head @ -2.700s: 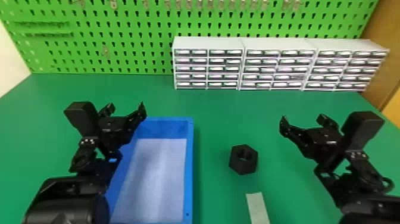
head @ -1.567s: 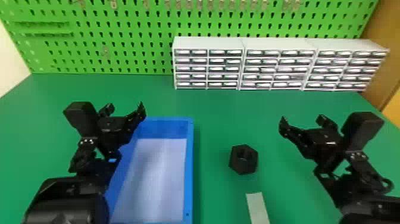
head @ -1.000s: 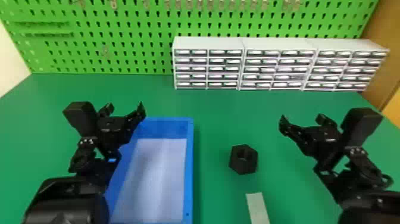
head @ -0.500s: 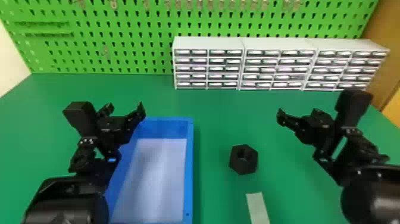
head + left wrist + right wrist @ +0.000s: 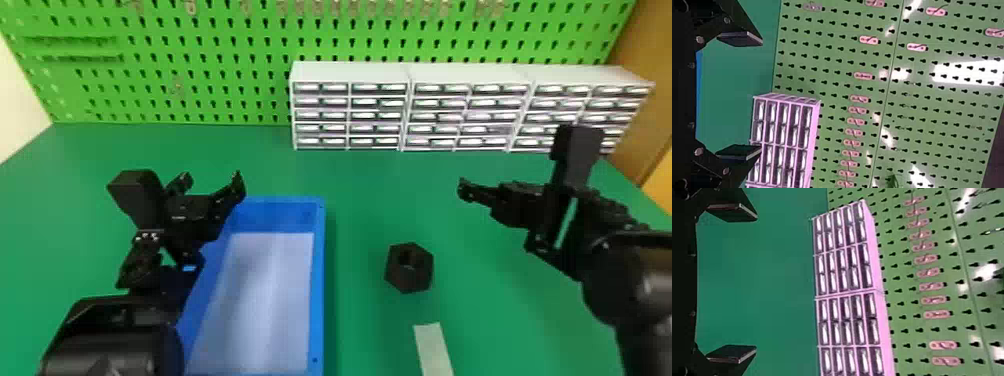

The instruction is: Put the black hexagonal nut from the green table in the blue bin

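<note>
Your rectangular blue bin (image 5: 319,280) has a pale floor; near it lies a holed black hexagonal nut (image 5: 411,281). Your left gripper (image 5: 212,178) and right gripper (image 5: 481,191) stand spread.

My green bench (image 5: 500,320)
Blue bin (image 5: 317,300) left, black nut (image 5: 409,281) right of it, pale strip (image 5: 434,352) near, drawer units (image 5: 350,73) far.

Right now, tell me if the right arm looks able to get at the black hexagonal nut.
Probably yes: the right gripper is open and empty, and nothing appears to stand between it and the nut. The blue bin is off to the nut's left, out of the way.
</note>
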`<action>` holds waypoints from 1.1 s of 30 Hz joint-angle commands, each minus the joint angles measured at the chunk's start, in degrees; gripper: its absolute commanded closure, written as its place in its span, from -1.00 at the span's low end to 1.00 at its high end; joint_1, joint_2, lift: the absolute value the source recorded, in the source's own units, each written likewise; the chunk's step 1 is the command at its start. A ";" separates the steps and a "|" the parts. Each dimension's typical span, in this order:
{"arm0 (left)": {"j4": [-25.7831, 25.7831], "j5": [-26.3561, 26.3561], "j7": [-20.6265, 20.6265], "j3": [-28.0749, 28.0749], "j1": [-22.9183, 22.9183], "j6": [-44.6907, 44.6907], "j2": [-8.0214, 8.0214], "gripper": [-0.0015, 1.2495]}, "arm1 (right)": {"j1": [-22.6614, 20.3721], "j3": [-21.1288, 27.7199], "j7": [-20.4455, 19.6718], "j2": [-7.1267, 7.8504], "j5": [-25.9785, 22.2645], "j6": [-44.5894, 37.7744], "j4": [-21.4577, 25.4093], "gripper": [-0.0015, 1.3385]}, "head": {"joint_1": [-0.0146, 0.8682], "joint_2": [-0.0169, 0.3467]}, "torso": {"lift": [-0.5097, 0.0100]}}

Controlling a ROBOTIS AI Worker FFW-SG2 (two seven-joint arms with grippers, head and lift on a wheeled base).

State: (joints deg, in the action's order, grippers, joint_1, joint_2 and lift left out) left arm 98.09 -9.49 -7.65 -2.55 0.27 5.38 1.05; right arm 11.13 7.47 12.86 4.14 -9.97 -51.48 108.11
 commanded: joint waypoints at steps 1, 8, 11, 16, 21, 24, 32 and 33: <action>0.00 0.08 0.00 0.18 0.09 -0.02 0.00 -0.51 | 3.19 0.27 -0.02 -0.19 0.92 -8.28 0.00 -0.82 | 0.59 -0.63 | 0.59; 0.00 0.17 0.00 0.26 0.17 0.07 0.00 -0.51 | 7.41 0.35 0.06 0.08 1.88 -15.14 -1.50 -0.82 | 0.59 -0.63 | 0.59; 0.00 0.26 0.00 0.35 0.17 0.07 0.00 -0.51 | 8.64 0.44 0.06 0.08 1.36 -16.10 -2.46 -0.82 | 0.59 -0.63 | 0.59; 0.00 0.26 0.09 0.26 0.17 0.07 0.00 -0.51 | 10.58 -0.17 0.06 0.43 1.27 -18.65 -4.31 -0.82 | 0.59 -0.63 | 0.59; 0.00 0.34 0.09 0.18 0.17 0.07 0.00 -0.51 | 12.60 -1.05 0.06 1.04 -0.14 -21.03 -7.39 -0.82 | 0.59 -0.63 | 0.59; 0.00 0.34 0.09 0.26 0.17 0.07 0.00 -0.51 | 13.83 -1.67 0.06 1.40 -1.10 -22.87 -9.49 -0.82 | 0.59 -0.63 | 0.59; 0.00 0.52 0.18 0.35 0.26 0.07 0.00 -0.51 | 17.26 -4.13 0.06 3.15 -4.79 -26.74 -15.56 -0.82 | 0.59 -0.63 | 0.59; 0.00 0.52 0.18 0.44 0.26 0.07 0.00 -0.51 | 17.61 -4.39 0.06 3.24 -5.32 -26.91 -16.17 -0.82 | 0.59 -0.63 | 0.59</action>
State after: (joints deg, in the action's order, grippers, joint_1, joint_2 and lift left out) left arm 98.09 -9.03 -7.48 -2.24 0.46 5.45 1.05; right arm 27.31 4.31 12.92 6.53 -13.11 -77.32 94.59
